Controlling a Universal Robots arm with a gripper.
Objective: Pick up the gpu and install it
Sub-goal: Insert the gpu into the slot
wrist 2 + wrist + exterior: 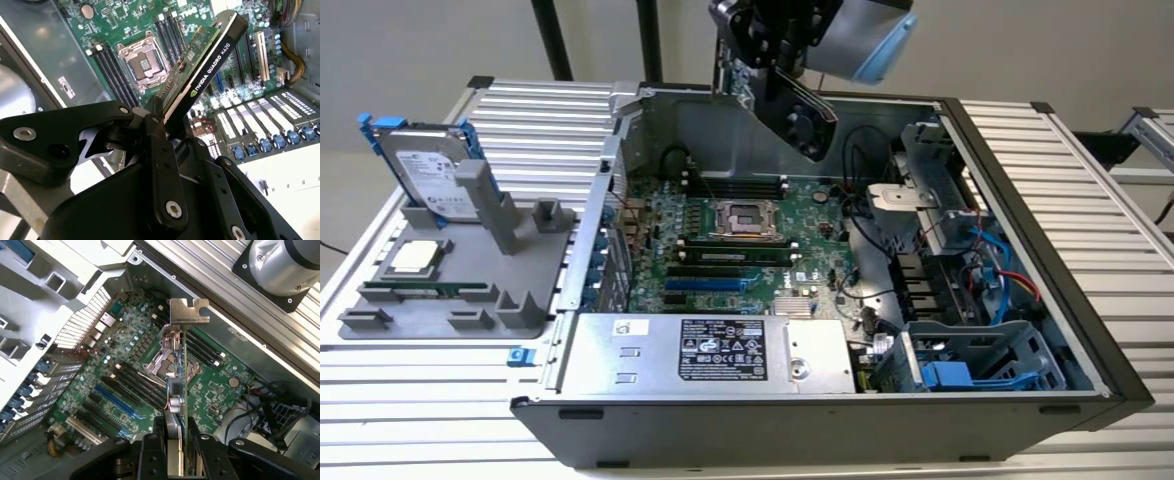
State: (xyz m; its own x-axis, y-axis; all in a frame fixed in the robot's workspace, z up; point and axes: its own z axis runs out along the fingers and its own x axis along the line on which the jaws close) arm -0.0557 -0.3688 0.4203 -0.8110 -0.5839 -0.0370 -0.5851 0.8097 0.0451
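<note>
My gripper (775,72) hangs above the back of the open computer case (1014,200) and is shut on the gpu (803,120), which slants down over the motherboard (720,250). In the second wrist view the gpu (206,62) shows its black cooler edge and green card, pinched at one end by the gripper (161,119). In the first wrist view the gpu (182,371) is edge-on, its silver end bracket (189,313) at the far end from the gripper (176,441), above the processor socket (162,360). The card is in the air, touching no slot.
Blue and black expansion slots (710,286) lie on the board in front of the socket (750,218). A power supply (707,350) fills the case's front, cables and a drive cage (974,360) its right. On the exterior view's left a grey fixture (454,300) holds a hard drive (434,175).
</note>
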